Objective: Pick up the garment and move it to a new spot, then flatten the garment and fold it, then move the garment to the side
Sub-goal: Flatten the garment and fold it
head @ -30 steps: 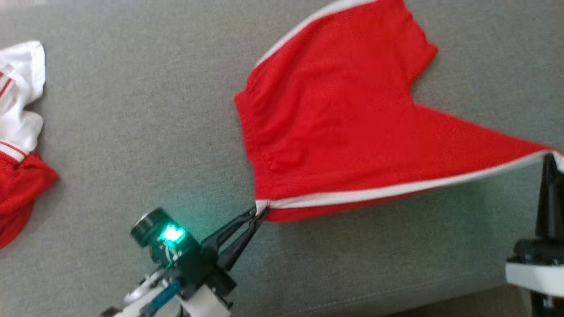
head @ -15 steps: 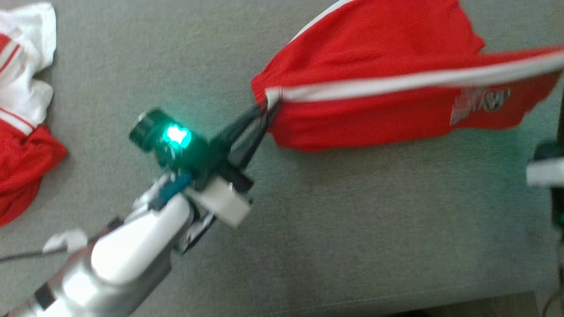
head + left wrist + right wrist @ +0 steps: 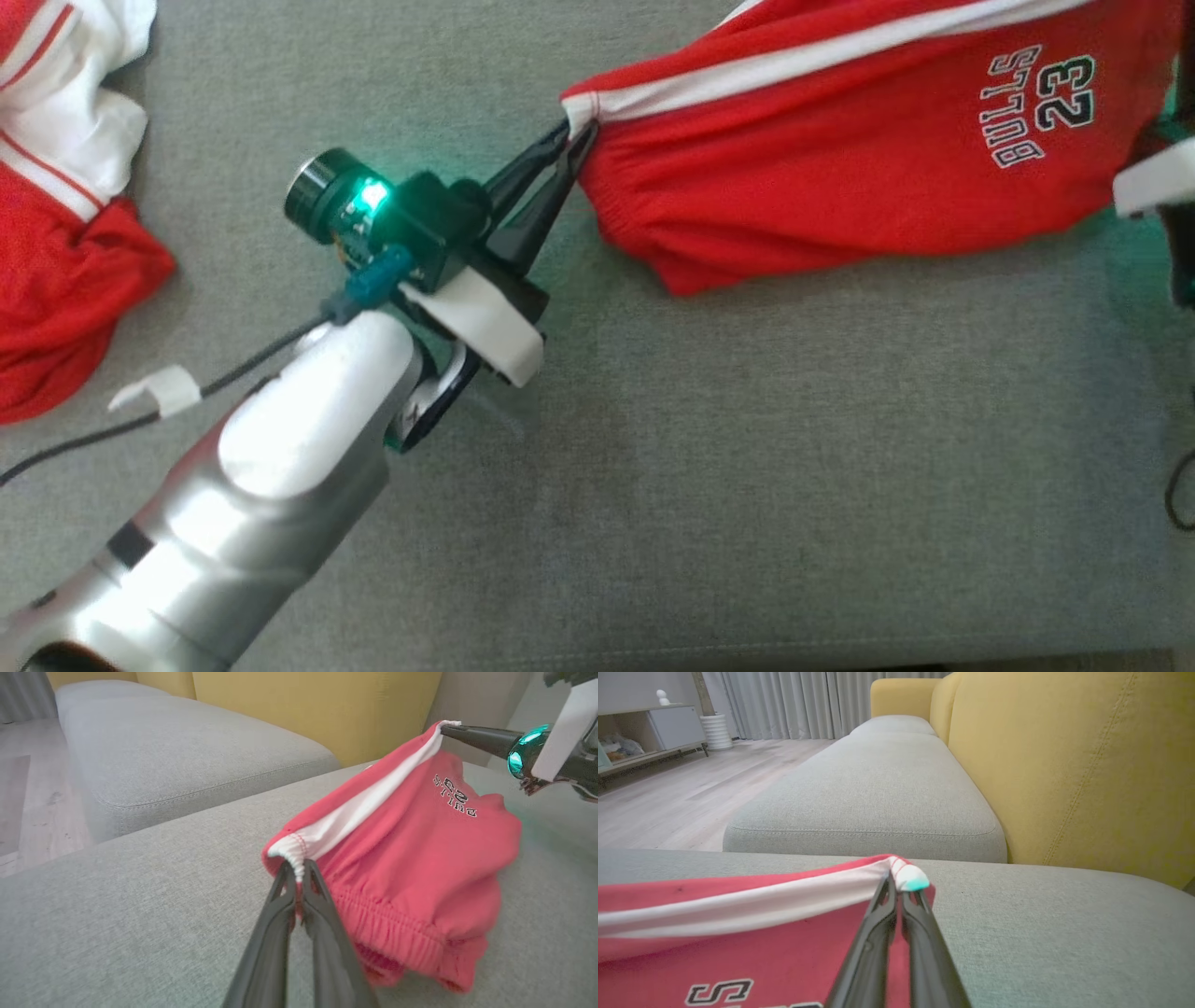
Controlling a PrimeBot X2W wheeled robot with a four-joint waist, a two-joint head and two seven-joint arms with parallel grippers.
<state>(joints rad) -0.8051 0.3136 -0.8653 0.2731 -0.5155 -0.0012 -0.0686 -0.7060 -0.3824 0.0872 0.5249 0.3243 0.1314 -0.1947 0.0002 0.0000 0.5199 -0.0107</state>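
Observation:
The garment [image 3: 840,177] is a pair of red shorts with a white side stripe and "BULLS 23" lettering, stretched in the air above the grey cushion. My left gripper [image 3: 574,131] is shut on the waistband corner at the stripe's end, also seen in the left wrist view [image 3: 296,868]. My right gripper [image 3: 899,879] is shut on the stripe's other end at the leg hem; the left wrist view shows its fingers [image 3: 476,735] at the far right. The shorts [image 3: 411,868] hang from an edge held nearly straight between the two grips, lower folds near the cushion.
A second red-and-white garment [image 3: 65,187] lies crumpled at the left edge. The grey sofa cushion [image 3: 747,467] stretches wide below. A yellow backrest [image 3: 1064,765] rises behind, and another grey cushion [image 3: 878,788] lies beyond a seam. Wooden floor [image 3: 668,793] is off the front.
Both grippers have carried the held edge of the shorts forward over the rest; the printed side now faces up. The left arm reaches further out. The head view shifted too.

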